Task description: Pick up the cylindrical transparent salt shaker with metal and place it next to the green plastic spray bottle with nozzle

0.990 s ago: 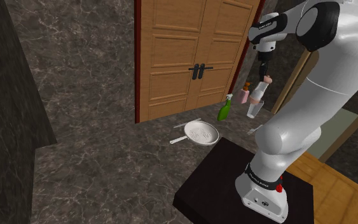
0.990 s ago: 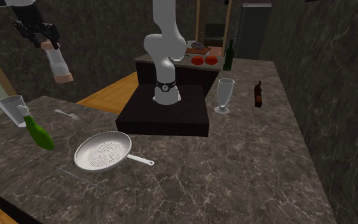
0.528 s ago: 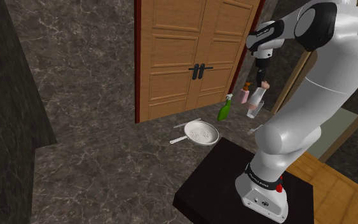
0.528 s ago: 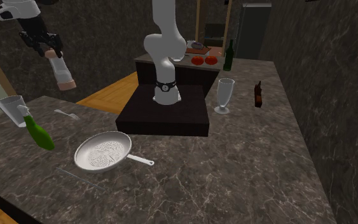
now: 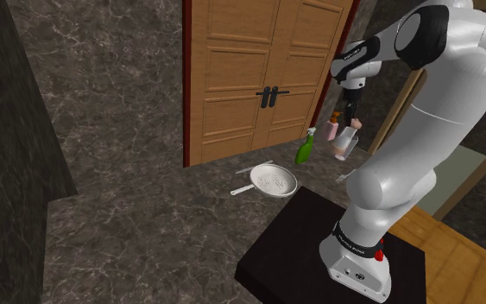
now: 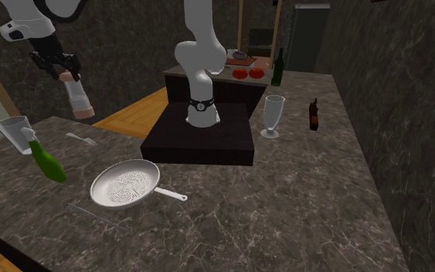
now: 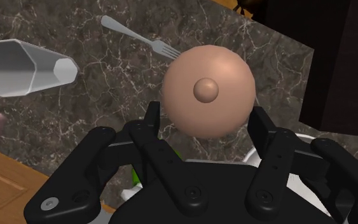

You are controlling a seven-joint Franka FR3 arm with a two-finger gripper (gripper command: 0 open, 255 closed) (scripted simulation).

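The salt shaker, a pale cylinder with a pinkish-tan end, hangs tilted in the air above the marble counter. My gripper is shut on its upper part. In the shoulder view the shaker hangs under the gripper, a little right of the green spray bottle. That bottle stands tilted on the counter near the second exterior view's left edge, below and left of the shaker. In the wrist view the shaker's rounded end sits clasped between the black fingers.
A clear tumbler and a fork lie close to the spray bottle. A white pan sits on the counter near it. A wine glass and a brown bottle stand beside the dark stand.
My gripper has carried the shaker downward, closer to the counter and to the spray bottle. The bottle, tumbler and pan have stayed put.
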